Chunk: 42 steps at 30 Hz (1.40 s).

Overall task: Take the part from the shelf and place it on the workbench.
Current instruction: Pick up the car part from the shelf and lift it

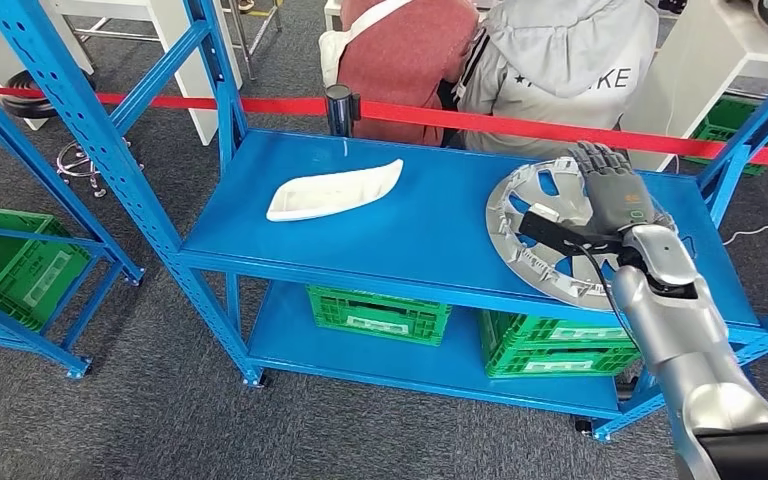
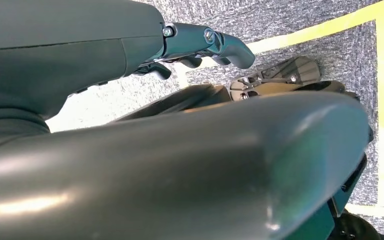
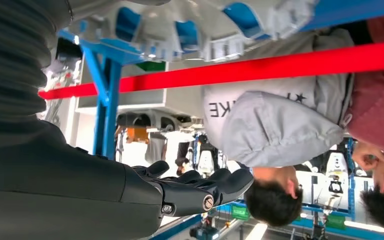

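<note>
A silver wheel cover [image 1: 550,272] lies flat at the right end of the blue shelf's top board [image 1: 430,235]. My right hand [image 1: 615,192] hovers over its far right rim, fingers stretched out and holding nothing. In the right wrist view the fingers [image 3: 200,192] are extended and apart from the wheel cover [image 3: 200,27]. A white, long curved part [image 1: 335,190] lies on the same board to the left, well away from the hand. My left hand [image 2: 200,45] hangs over the grey floor with nothing in it.
Two people [image 1: 560,60] sit just behind a red barrier tape [image 1: 520,125] at the shelf's far edge. Green crates [image 1: 380,312] stand on the lower board. Another blue rack with a green crate [image 1: 10,265] stands at the left.
</note>
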### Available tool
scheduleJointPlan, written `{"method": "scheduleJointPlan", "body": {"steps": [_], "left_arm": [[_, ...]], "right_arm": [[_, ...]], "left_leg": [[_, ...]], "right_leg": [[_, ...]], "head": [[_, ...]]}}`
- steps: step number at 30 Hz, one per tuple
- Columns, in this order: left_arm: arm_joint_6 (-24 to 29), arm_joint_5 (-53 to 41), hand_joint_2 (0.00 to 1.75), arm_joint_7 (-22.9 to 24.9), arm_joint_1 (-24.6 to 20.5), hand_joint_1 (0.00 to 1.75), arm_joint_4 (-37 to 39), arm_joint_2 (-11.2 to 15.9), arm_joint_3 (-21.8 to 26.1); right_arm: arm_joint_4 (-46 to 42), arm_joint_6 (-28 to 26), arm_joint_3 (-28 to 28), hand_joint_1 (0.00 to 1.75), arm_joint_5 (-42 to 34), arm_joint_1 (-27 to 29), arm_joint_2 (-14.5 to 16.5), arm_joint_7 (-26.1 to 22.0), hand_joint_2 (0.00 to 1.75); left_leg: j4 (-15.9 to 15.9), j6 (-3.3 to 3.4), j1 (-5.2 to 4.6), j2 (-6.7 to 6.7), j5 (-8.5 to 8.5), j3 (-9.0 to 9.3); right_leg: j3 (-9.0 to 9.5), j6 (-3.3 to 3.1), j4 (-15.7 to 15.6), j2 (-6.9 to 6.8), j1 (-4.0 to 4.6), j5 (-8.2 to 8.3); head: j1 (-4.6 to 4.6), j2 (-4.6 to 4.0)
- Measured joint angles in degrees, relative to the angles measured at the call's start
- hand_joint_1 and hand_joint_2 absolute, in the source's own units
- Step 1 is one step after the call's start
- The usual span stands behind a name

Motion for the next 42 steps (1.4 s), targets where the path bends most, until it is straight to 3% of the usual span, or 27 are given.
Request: {"method": "scheduleJointPlan", "body": {"steps": [7,14,29,42], "left_arm": [[-0.4,0.4,0.0,0.5,0.0,0.0,0.1,0.0,-0.3],[-0.5,0.5,0.0,0.4,0.0,0.0,0.1,0.0,-0.4],[-0.6,1.5,0.0,0.0,0.0,0.0,0.1,0.0,-0.5],[-0.5,3.3,0.0,-0.8,0.1,0.0,0.1,0.1,-0.8]], "right_arm": [[-6.3,0.8,-2.8,0.0,-1.3,8.7,-5.8,0.1,1.75],[-5.4,0.3,-5.8,0.0,-2.0,11.3,-8.7,-0.1,1.75],[-3.5,-1.3,-6.6,0.0,-0.9,14.2,-7.6,0.6,1.75],[-23.0,0.3,-7.8,0.0,1.4,27.9,-4.2,0.4,1.75]], "left_leg": [[0.0,0.2,-0.07,0.0,-0.14,0.05],[-0.1,0.18,-0.06,0.11,-0.16,0.23],[-0.2,0.15,-0.05,0.11,-0.16,0.31],[-0.2,0.12,-0.03,0.05,-0.23,0.43]], "right_leg": [[0.12,0.56,-0.1,-0.03,-0.04,-0.1],[0.13,0.6,-0.1,0.08,-0.02,-0.13],[0.22,0.6,-0.1,0.08,-0.02,-0.2],[0.35,0.62,-0.1,0.04,-0.01,-0.34]], "head": [[0.07,0.0],[0.05,0.0],[0.06,0.0],[0.07,0.0]]}}
